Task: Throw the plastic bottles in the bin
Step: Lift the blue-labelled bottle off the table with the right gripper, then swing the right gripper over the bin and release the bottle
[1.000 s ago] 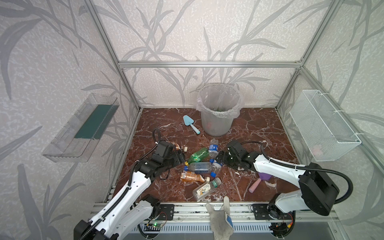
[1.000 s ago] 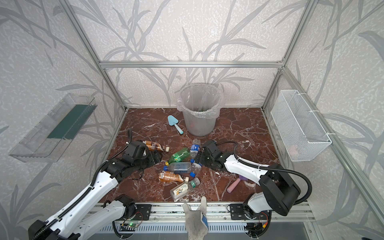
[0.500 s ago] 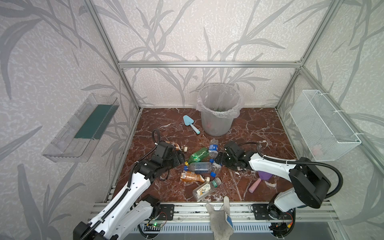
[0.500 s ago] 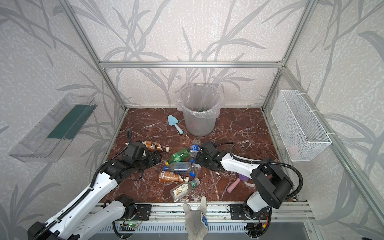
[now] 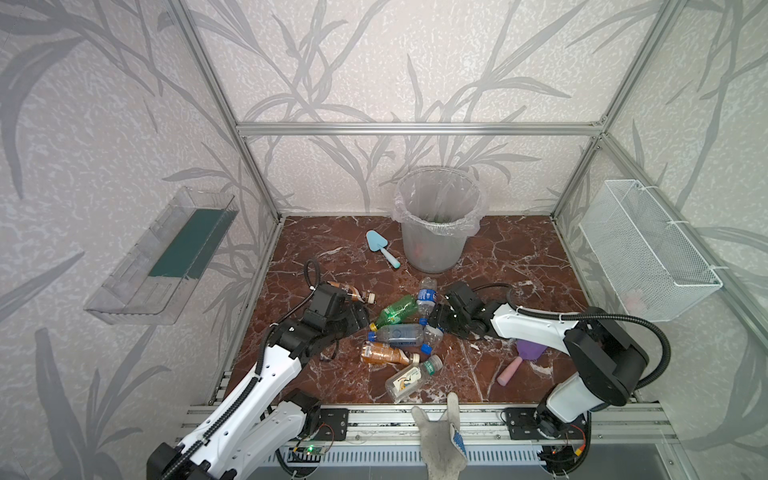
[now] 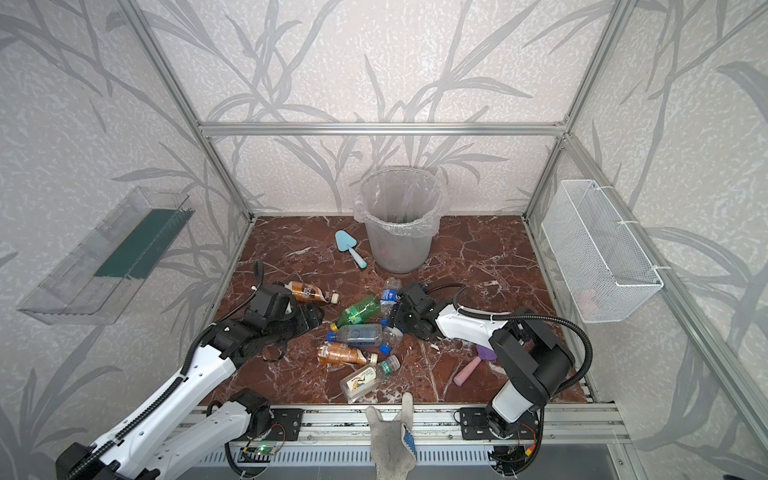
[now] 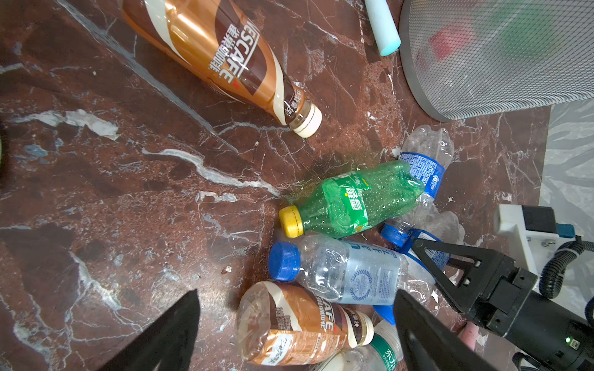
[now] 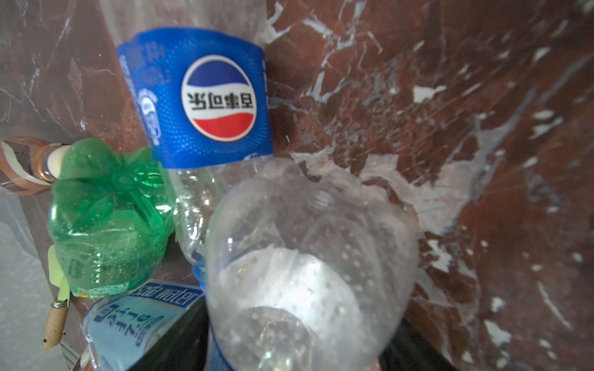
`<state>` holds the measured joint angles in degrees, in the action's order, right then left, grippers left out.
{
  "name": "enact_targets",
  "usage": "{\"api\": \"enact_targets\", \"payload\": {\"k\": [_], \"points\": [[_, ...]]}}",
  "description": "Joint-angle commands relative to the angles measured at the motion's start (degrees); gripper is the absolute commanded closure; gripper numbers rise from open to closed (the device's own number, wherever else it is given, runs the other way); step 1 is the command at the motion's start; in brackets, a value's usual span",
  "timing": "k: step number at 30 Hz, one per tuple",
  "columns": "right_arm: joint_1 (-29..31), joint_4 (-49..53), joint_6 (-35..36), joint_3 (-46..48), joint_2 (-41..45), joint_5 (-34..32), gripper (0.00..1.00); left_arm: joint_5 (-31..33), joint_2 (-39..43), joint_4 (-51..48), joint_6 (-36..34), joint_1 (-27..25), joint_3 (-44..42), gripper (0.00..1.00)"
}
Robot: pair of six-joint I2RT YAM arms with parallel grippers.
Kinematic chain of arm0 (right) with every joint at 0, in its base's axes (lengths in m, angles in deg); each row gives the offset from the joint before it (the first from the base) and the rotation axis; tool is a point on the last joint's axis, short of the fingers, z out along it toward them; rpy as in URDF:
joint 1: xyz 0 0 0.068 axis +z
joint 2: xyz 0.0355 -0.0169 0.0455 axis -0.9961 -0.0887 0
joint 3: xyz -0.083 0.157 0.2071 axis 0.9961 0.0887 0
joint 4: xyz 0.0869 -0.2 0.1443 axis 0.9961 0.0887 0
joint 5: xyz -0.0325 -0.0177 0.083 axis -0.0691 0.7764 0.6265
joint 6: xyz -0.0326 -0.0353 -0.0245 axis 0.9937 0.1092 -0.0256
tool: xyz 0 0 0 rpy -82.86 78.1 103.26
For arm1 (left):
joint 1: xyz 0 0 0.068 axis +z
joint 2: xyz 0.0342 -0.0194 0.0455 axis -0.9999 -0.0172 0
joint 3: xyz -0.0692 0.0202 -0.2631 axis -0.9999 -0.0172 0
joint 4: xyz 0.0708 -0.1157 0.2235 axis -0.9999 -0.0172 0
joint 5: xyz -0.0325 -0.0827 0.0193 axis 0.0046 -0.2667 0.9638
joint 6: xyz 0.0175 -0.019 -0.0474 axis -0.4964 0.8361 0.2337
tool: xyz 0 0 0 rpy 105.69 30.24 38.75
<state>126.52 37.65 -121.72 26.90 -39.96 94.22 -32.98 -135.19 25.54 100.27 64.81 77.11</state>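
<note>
Plastic bottles (image 5: 397, 334) lie in a loose heap on the red marble tabletop (image 5: 511, 257), towards the front and reaching almost to the bin (image 5: 432, 249), which stands upright by the back wall. We see our left claw (image 7: 295, 294) spread wide and empty, hovering over a brown coffee bottle (image 7: 299, 327) at the heap's edge. Our right claw (image 5: 437, 323) reaches in from the opposite side, its fingers on either side of a clear bottle (image 8: 305, 257) that fills the right wrist view; whether they grip it we cannot tell. A green bottle (image 8: 106, 218) and a blue-labelled bottle (image 8: 205, 96) lie just beside it.
</note>
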Motion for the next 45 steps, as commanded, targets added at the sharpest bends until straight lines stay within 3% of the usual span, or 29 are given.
{"api": "enact_targets", "payload": {"k": [1, 5, 11, 35, 45], "points": [[-0.5, 0.2, 0.5, -0.7, -0.4, 0.1, 0.26, 0.7, 0.7, -0.2, 0.4, 0.3, -0.5, 0.07], [-1.1, 0.0, 1.2, 0.5, 0.8, -0.1, 0.36, 0.7, 0.6, -0.3, 0.4, 0.2, -0.4, 0.07], [-2.9, 0.8, 2.1, 3.3, 3.8, 0.3, 0.4, 0.8, 0.0, 0.3, 0.4, 0.2, -0.5, 0.07], [-10.6, 17.0, 4.1, 19.1, 31.2, -2.3, 0.42, -1.0, -4.1, 1.9, 0.3, 0.2, 0.8, 0.07], [-12.3, 21.1, 5.0, 20.4, 37.4, -0.6, 0.43, -1.6, -5.4, 2.5, 0.5, 0.2, 1.0, 0.08]]}}
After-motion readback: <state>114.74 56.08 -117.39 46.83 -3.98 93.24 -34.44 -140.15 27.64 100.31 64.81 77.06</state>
